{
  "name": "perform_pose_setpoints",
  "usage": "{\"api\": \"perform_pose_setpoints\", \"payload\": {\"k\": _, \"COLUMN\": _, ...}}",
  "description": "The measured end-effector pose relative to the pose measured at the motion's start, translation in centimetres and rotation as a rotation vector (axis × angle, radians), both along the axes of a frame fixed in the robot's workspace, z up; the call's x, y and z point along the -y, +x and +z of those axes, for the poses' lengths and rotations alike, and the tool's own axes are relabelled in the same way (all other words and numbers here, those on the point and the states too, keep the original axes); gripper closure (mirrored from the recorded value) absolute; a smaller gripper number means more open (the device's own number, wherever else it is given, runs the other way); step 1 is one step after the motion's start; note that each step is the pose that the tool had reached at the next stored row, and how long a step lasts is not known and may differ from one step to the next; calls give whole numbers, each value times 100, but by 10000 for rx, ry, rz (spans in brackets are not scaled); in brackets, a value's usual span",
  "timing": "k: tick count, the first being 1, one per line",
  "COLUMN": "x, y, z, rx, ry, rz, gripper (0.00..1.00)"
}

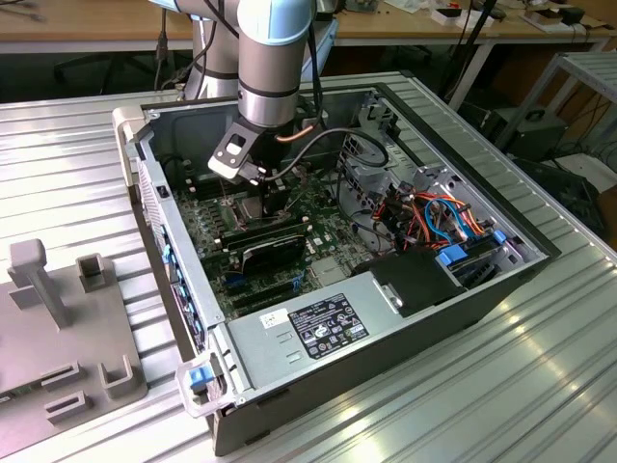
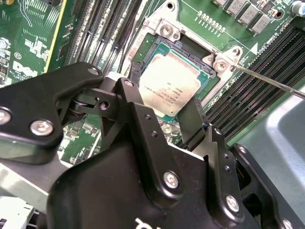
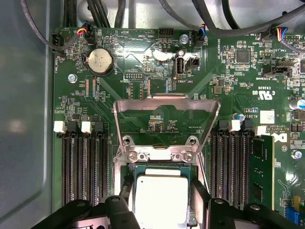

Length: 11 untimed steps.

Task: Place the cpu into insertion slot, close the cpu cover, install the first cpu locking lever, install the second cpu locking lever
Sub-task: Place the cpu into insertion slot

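First wrist view: the black 2-fingered tool [image 3: 163,188] appears to pinch the small, flat, square silver-grey metal cpu [image 3: 161,202] by 2 opposite edges, holding it level within the square black insertion slot [image 3: 129,171]. The thin silver-grey metal-frame cpu cover [image 3: 167,101] stands tilted back on its hinge, which leaves the slot open for the chip.
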<state>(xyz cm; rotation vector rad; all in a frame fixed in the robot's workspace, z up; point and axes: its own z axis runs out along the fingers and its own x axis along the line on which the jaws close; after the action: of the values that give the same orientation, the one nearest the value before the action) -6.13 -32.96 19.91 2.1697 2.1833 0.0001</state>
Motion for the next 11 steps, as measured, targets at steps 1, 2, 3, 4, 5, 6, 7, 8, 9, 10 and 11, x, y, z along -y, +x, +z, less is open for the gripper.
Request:
{"api": "perform_pose_setpoints", "payload": {"k": 1, "x": -2, "y": 0, "z": 0, "rx": 0, "ry": 0, "rz": 95, "gripper": 41}}
{"api": "perform_pose_setpoints", "payload": {"k": 2, "x": -3, "y": 0, "z": -1, "rx": 1, "ry": 1, "rz": 149, "gripper": 41}}
{"api": "perform_pose_setpoints", "payload": {"k": 3, "x": -3, "y": 0, "z": -1, "rx": 1, "ry": 1, "rz": 183, "gripper": 41}}
{"api": "perform_pose_setpoints", "payload": {"k": 4, "x": -3, "y": 0, "z": -1, "rx": 1, "ry": 1, "rz": 183, "gripper": 41}}
{"api": "perform_pose_setpoints", "payload": {"k": 5, "x": -3, "y": 0, "z": -1, "rx": 1, "ry": 1, "rz": 183, "gripper": 41}}
{"api": "perform_pose_setpoints", "payload": {"k": 6, "x": -3, "y": 0, "z": -1, "rx": 1, "ry": 2, "rz": 183, "gripper": 41}}
{"api": "perform_pose_setpoints", "payload": {"k": 7, "x": -4, "y": 0, "z": -1, "rx": 1, "ry": 2, "rz": 183, "gripper": 41}}
{"api": "perform_pose_setpoints", "payload": {"k": 8, "x": -4, "y": 0, "z": -1, "rx": 1, "ry": 3, "rz": 184, "gripper": 41}}
{"api": "perform_pose_setpoints", "payload": {"k": 9, "x": -4, "y": 0, "z": -1, "rx": 0, "ry": 4, "rz": 183, "gripper": 41}}
{"api": "perform_pose_setpoints", "payload": {"k": 10, "x": -4, "y": 0, "z": -1, "rx": 1, "ry": 4, "rz": 184, "gripper": 41}}
{"api": "perform_pose_setpoints", "payload": {"k": 11, "x": -4, "y": 0, "z": -1, "rx": 1, "ry": 4, "rz": 184, "gripper": 41}}
